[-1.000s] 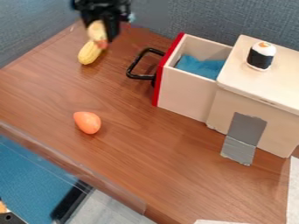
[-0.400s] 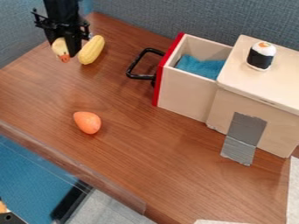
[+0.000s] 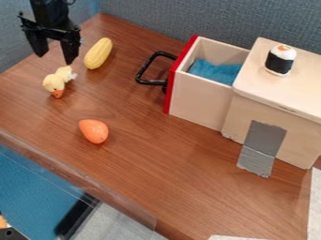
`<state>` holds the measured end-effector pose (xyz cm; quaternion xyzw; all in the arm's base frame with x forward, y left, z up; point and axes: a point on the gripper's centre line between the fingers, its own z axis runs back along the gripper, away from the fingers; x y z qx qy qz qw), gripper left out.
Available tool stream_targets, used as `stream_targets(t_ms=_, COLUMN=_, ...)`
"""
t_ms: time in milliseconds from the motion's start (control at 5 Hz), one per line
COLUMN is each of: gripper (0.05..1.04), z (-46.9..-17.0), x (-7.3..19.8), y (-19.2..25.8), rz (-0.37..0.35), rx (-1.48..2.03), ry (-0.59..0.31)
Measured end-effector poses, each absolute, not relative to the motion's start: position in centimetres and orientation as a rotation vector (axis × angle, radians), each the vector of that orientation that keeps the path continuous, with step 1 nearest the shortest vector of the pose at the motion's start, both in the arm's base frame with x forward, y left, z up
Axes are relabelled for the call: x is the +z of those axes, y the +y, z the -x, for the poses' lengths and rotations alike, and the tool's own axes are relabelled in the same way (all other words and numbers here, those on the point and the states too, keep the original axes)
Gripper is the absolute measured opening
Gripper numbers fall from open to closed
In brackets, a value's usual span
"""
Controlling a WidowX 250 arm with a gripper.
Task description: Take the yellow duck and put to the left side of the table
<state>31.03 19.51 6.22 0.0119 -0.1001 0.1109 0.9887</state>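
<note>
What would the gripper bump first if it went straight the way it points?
Probably the yellow duck or the tabletop just behind it; how far back the gripper hangs is unclear.

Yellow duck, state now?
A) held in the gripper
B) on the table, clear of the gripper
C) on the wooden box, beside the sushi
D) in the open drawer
B: the yellow duck lies on the wood tabletop, below the open gripper.

The duck [image 3: 54, 83] was pinched in the end effector [image 3: 55, 59] over by the corn [image 3: 98, 53]; now it's loose on the desk [image 3: 138, 154], farther left. The arm has swung left too, and its fingers have spread apart.
</note>
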Motion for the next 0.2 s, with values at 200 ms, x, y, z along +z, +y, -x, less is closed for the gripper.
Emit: stream_targets(t_ms=200, gripper=1.005, z=-30.75, x=6.69, y=20.01, rz=0.008, rx=0.246, ry=-0.202)
